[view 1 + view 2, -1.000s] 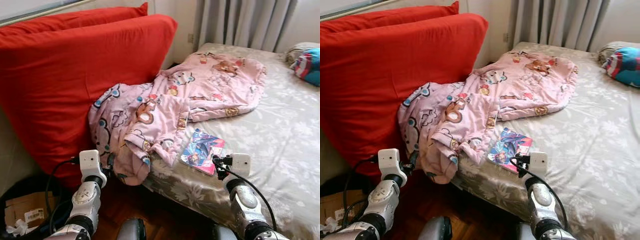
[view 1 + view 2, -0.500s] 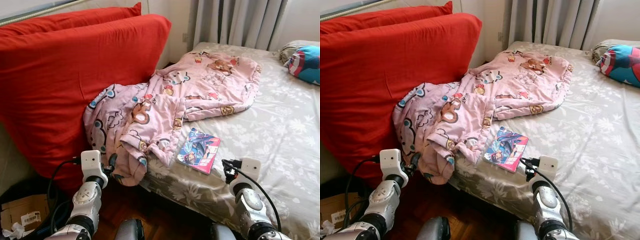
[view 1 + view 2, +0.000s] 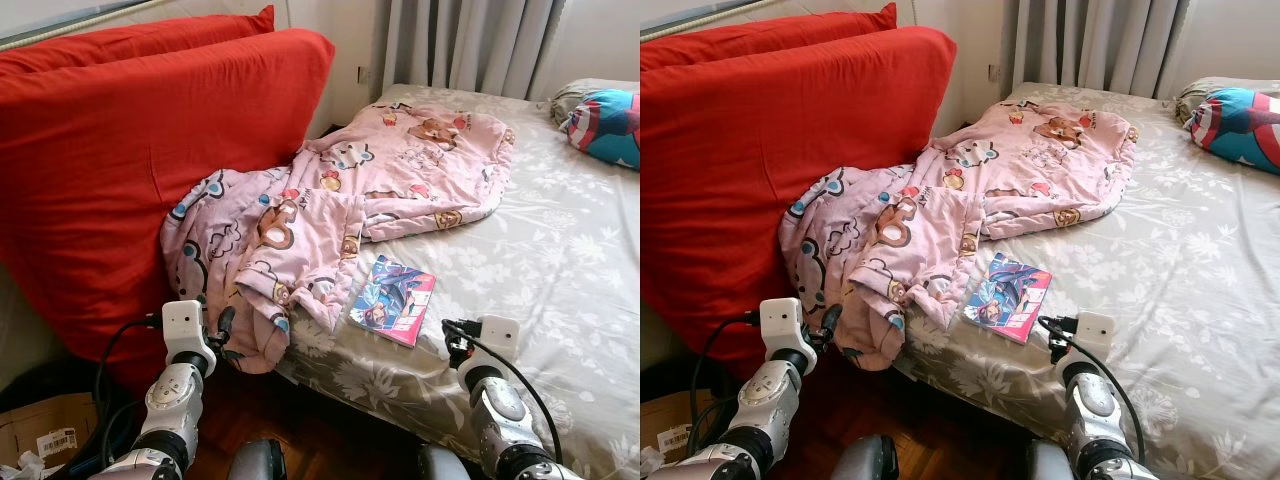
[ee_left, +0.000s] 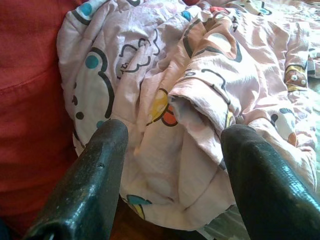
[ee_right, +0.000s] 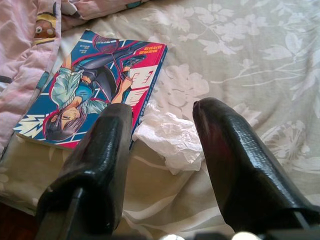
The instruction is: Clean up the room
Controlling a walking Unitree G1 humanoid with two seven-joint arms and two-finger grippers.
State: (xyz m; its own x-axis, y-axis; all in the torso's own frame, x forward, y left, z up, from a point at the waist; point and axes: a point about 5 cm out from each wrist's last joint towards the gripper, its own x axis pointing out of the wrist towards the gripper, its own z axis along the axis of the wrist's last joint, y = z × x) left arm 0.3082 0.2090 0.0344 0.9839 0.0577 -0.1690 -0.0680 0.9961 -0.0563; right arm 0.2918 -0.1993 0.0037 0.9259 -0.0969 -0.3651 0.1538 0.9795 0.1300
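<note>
A pink cartoon-print blanket (image 3: 340, 210) lies rumpled on the bed, and one end hangs over the bed's edge beside the red cushions. My left gripper (image 4: 172, 135) is open, its fingers on either side of the hanging folds, close to the cloth. A comic book (image 3: 392, 300) lies flat near the bed's edge. Next to the book's corner sits a crumpled white tissue (image 5: 167, 137). My right gripper (image 5: 162, 112) is open just above that tissue with nothing between its fingers.
Two big red cushions (image 3: 130, 160) stand against the wall on the left. The bed (image 3: 560, 260) has a grey floral sheet, with a blue and red pillow (image 3: 605, 125) at its far right. A cardboard box (image 3: 45, 435) lies on the dark wood floor (image 3: 320, 440).
The camera has drifted, so the whole scene has shifted a little. My right gripper has moved slightly right, off the book's corner. Blanket and book lie as before.
</note>
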